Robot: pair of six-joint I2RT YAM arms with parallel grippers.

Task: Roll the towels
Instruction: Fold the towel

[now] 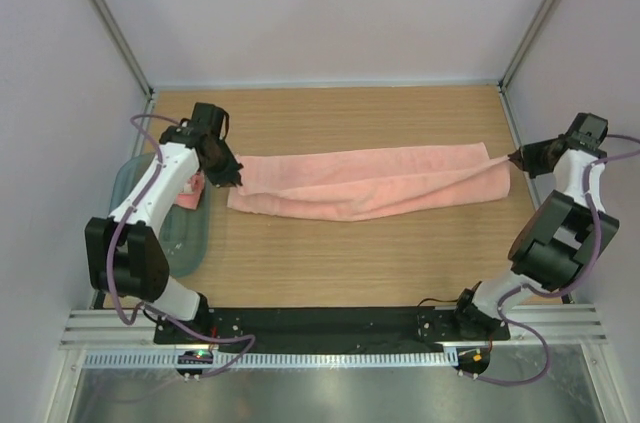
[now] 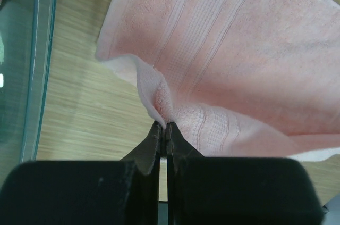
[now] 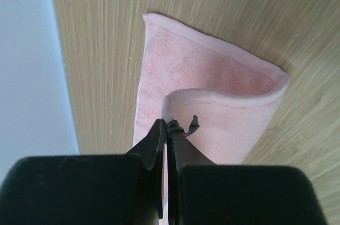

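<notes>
A long salmon-pink towel (image 1: 370, 183) lies stretched across the wooden table (image 1: 350, 263), strung between the two grippers and folded over on itself along its length. The left gripper (image 2: 163, 125) has its fingers pinched tight on a bunched-up corner of the cloth, at the end that carries the paler woven band. The band's ribbed stripes run away just beyond the fingertips and to their right. Off to the left of those fingers, apart from the towel, stands the rim of a translucent grey-green tray (image 2: 32, 76). Seen from above, a second pink cloth (image 1: 190, 193) lies in that tray, partly hidden under the left arm.

The right gripper (image 3: 167, 124) is clamped shut as well, nipping the hem of the opposite end. That hem curls up off the wood into the fingertips, while the rest of the end lies flat just ahead of them. A small dark scrap (image 3: 192, 125) juts out just to the right of those fingertips, and I cannot tell what it is.
</notes>
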